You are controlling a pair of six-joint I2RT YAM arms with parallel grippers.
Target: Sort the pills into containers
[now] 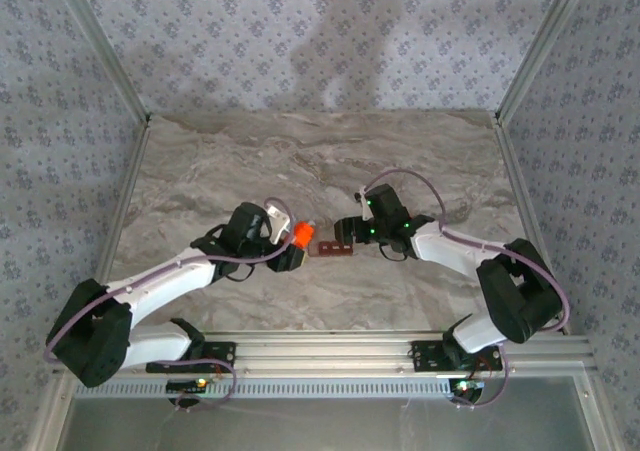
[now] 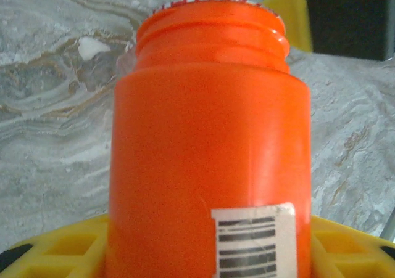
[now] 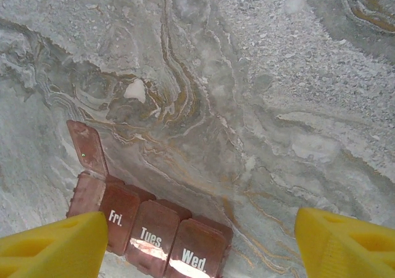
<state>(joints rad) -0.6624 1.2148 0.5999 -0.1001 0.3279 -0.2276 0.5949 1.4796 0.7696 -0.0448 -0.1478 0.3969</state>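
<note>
Just right of the orange bottle point(image 1: 303, 233), containers point(image 3: 154, 232) lie flat on worktop point(image 1: 300, 161) | I judge them light, stiff, slick: take long edges | my left tool point(image 1: 295, 243) clamps the bottle | right tool point(image 3: 200, 235) wide, above them

soft, even light on the table point(image 1: 300, 151); faint blurred shadows cross the back wall point(image 1: 330, 41). the bottle point(image 2: 210, 155) is very close and slightly soft, with a pale sheen down its side. glare whitens the lids of the containers point(image 3: 154, 235), perhaps from overhead light.
</note>
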